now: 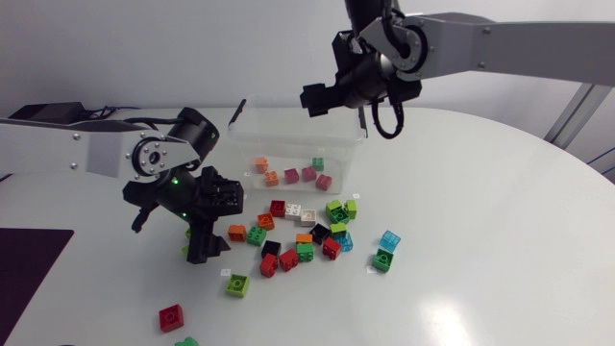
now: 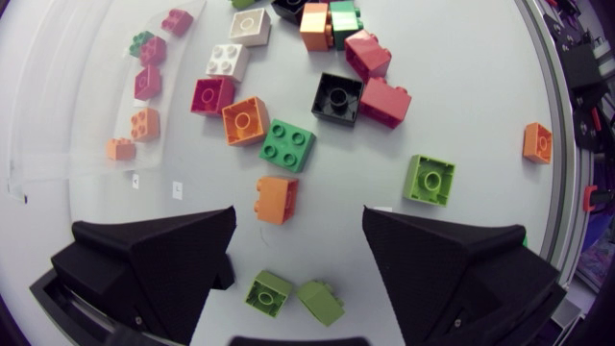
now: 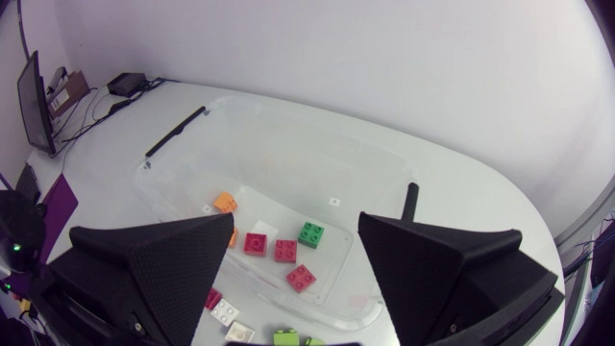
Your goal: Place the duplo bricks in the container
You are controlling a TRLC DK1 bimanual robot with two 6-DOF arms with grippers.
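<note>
Duplo bricks loose on the white table

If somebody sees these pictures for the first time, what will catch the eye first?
Probably the bright loose bricks scattered in the middle of the table, in front of the clear container, which holds a few more. Next, the two open grippers: the left gripper low over the heap's edge, the right gripper above the container.
</note>
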